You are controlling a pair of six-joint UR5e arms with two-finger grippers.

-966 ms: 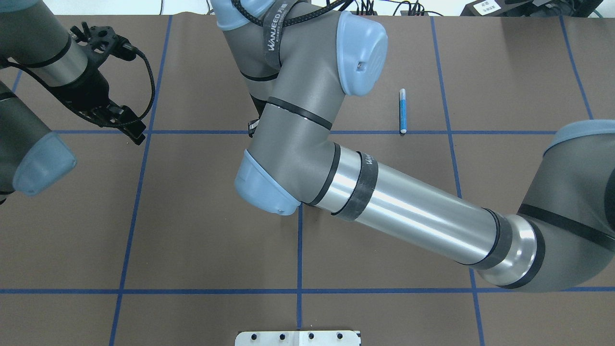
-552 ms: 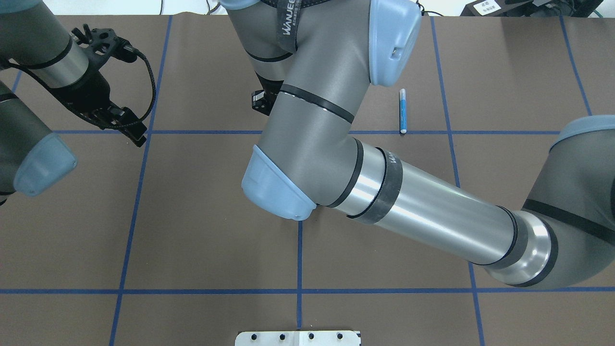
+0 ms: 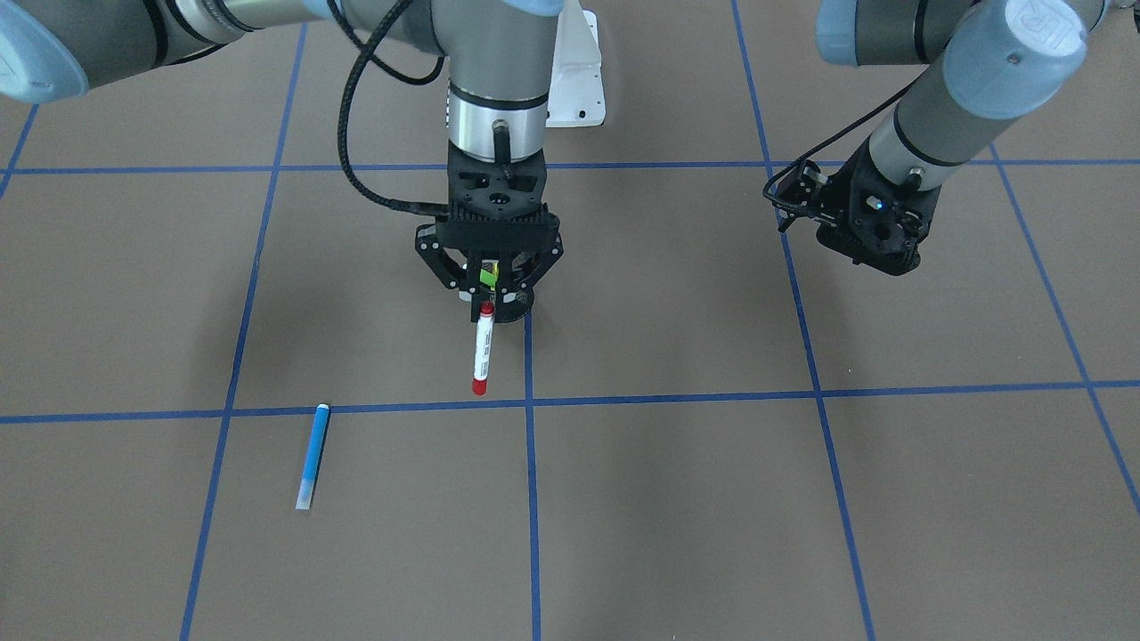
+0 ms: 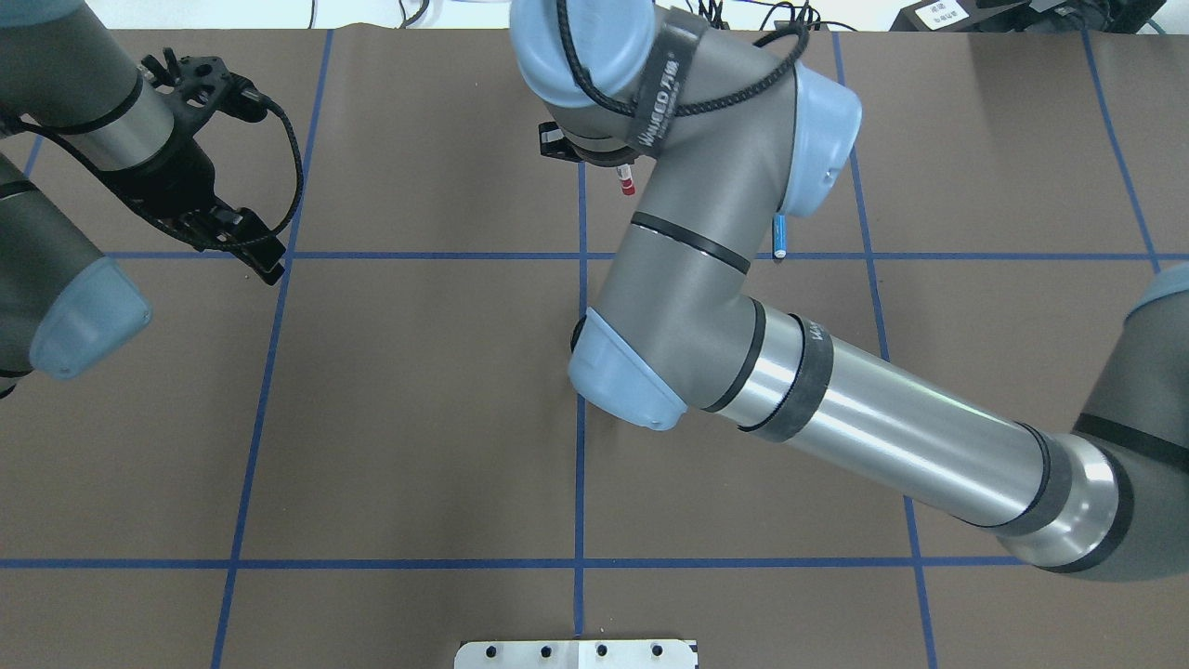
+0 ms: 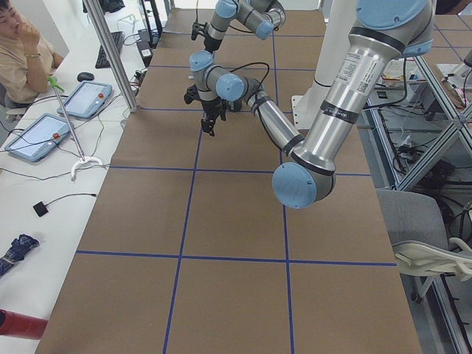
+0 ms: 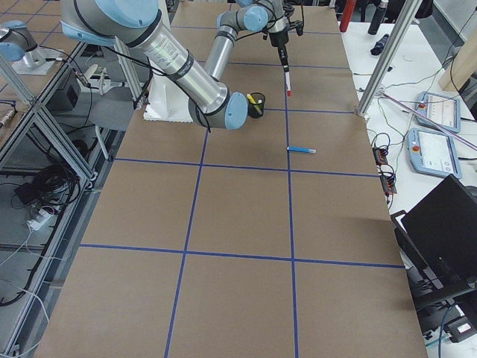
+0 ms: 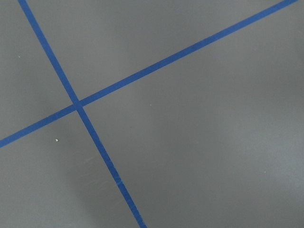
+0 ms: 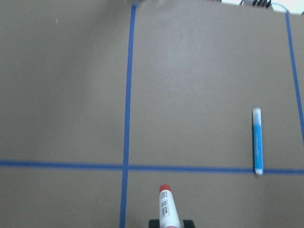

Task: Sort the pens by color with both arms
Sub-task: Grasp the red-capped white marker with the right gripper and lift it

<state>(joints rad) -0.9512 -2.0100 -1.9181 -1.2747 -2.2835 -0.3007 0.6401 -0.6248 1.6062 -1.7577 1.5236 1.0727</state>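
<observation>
White red-ended pen (image 3: 484, 349) pinched by right gripper (image 3: 486, 298); left gripper (image 4: 260, 253) opening indiscernible.

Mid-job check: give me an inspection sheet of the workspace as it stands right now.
Surface: brown mat with a blue tape grid, lying flat.
Job's things: red pen hangs from right gripper; blue pen lies on the mat; yellow pen stands in cup.
Clutter: nothing seen.
Grippers: right shut on red pen; left gripper holds nothing, jaws unclear.
Cables: black cables loop off both wrists, clear of the pens.
Surroundings: operator, tablets and black screen on one side.
</observation>
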